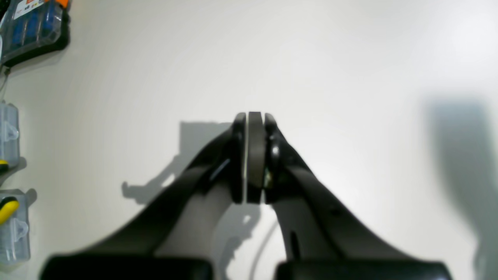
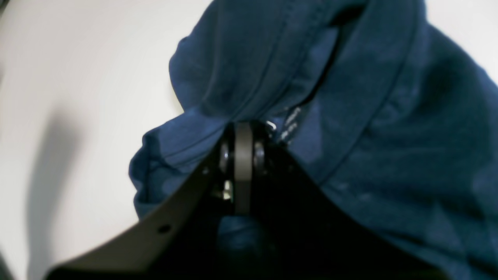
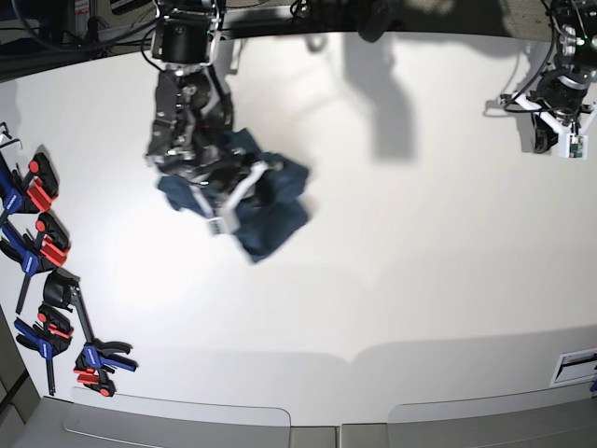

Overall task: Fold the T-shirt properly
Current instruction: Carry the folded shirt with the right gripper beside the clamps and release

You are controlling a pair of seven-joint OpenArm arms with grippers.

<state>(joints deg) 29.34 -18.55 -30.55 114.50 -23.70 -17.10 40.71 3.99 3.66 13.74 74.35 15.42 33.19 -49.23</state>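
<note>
The dark navy T-shirt [image 3: 277, 222] is held crumpled low over the white table [image 3: 420, 280], at the upper left of the base view. My right gripper [image 3: 233, 191] has hold of the shirt. In the right wrist view its jaws are shut, with a fold of the T-shirt [image 2: 389, 155] bunched at the tips of the right gripper [image 2: 243, 126]. A pale printed label [image 2: 291, 124] shows just right of the tips. My left gripper [image 1: 255, 116] is shut and empty over bare table, far from the shirt, at the top right of the base view as the left gripper [image 3: 558, 131].
Several red, blue and black clamps [image 3: 42, 243] lie along the table's left edge, with more [image 3: 93, 359] near the front left corner. In the left wrist view a blue tool case [image 1: 31, 27] and clear plastic boxes [image 1: 9, 128] sit at the left.
</note>
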